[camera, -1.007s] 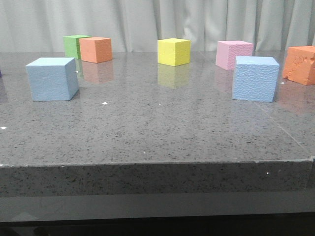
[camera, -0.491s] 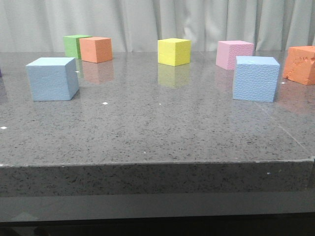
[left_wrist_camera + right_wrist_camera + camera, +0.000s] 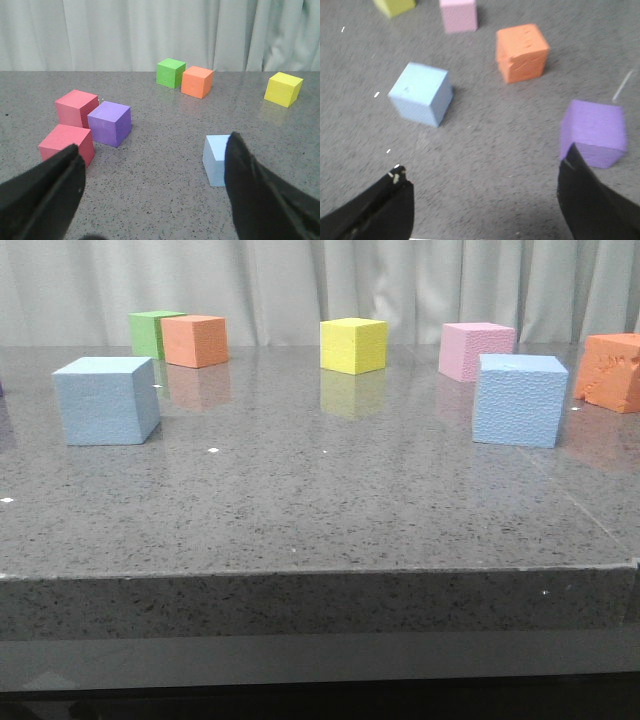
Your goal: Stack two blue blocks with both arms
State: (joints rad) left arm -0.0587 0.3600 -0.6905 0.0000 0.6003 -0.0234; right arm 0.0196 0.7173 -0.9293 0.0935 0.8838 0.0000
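A: Starting w/ the front view: what's on the surface [image 3: 300, 510]?
B: Two blue blocks, well apart. Left blue block [image 3: 106, 400] sits near the left edge, right blue block [image 3: 519, 399] near the right edge, both flat on the surface. Nothing stacked, no arms visible here.
A: Other cubes?
B: Along the far edge: green cube [image 3: 150, 333] touching or just beside an orange cube [image 3: 195, 340], yellow cube [image 3: 353, 345] mid, pink cube [image 3: 475, 350] just behind the right blue block. Second orange cube [image 3: 610, 371], dented face, at the right edge.
A: Left wrist view?
B: Left gripper [image 3: 152, 197] spread wide, nothing between its dark fingers [image 3: 45, 200]. Left blue block [image 3: 216, 160] lies partly hidden behind one finger; can't tell if it touches, prob. apart. Also two red cubes [image 3: 76, 107] and a purple cube [image 3: 110, 123] clustered close; green, orange, yellow farther back.
A: Right wrist view?
B: Blurry. Right gripper [image 3: 485, 200] also wide open, empty. Right blue block [image 3: 421, 93] rests ahead of it, clear of both fingers. Dented orange cube [image 3: 522, 52] beside it, pink cube [image 3: 458, 15] beyond, another purple cube [image 3: 594, 132] just by one finger.
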